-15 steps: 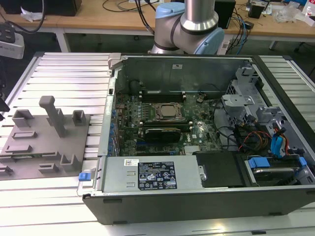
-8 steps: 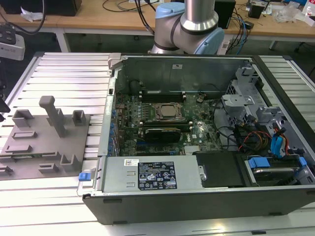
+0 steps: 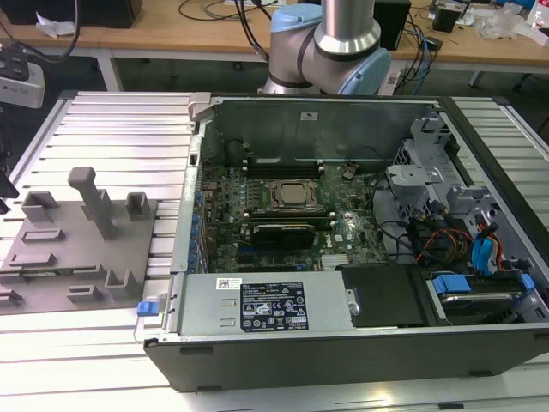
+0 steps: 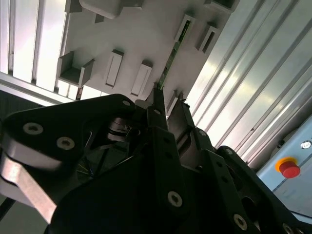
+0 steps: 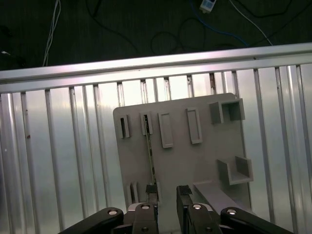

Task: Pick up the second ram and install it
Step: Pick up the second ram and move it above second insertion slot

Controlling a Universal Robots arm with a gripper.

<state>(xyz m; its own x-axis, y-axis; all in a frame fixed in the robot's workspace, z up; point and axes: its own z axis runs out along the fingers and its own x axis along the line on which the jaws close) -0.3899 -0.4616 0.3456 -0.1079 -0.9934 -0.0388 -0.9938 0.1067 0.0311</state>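
Note:
The second ram (image 5: pixel 150 153) is a thin green stick standing on edge in a slot of the grey fixture plate (image 5: pixel 204 161). In the second wrist view the second ram (image 4: pixel 170 56) runs away from the fingertips across the fixture plate (image 4: pixel 141 34). My gripper (image 5: pixel 167 192) hovers over the plate's near end, open, with a clear gap between its two dark fingers. One finger (image 5: pixel 152 194) lines up with the stick's near end; I cannot tell whether they touch. The same gripper (image 4: pixel 169 106) appears in the second wrist view with nothing held.
The exterior view shows the open computer case (image 3: pixel 343 343) with its motherboard, the silver CPU socket (image 3: pixel 292 196) and dark memory slots (image 3: pixel 283 163) beside it. The fixture plate (image 3: pixel 77 257) lies on the ribbed aluminium table (image 3: pixel 111 137) on the exterior view's left. A red stop button (image 4: pixel 289 169) sits off the table.

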